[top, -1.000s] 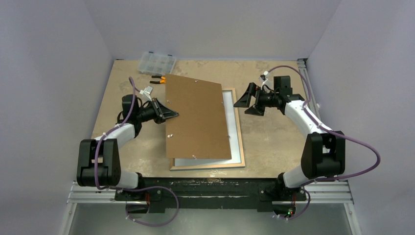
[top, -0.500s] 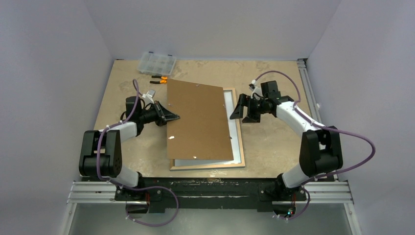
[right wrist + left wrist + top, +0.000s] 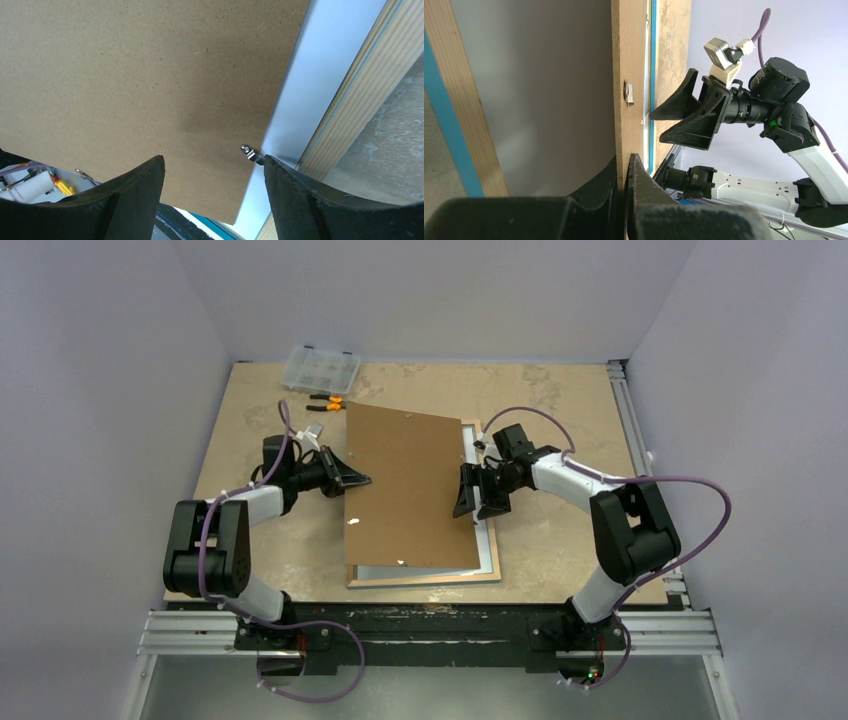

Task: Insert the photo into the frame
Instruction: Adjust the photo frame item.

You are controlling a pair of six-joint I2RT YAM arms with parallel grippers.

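Table carries the frame, which lies flat with its light wooden back up; only a thin blue line of its front shows at its edge in the wrist views. Over the frame hangs the brown backing board, skewed to it, its left edge raised and its right edge low near the frame's right rail, covering most of the opening. Inside the frame, along its right and near rails, a pale glossy sheet shows. Whether that is the photo lying white side up or only the glazing I cannot tell. No printed landscape appears anywhere, so the photo is either there under the board or out of sight. At the frame's left side, the left gripper is clamped tight on the board's raised edge. Above the frame's right rail, the right gripper has its jaws well apart at the board's right edge and grips nothing. 1 small metal tab lies between its fingers. As I judge it, the board is neither squared nor seated, so laying it in and fastening its tabs remain.
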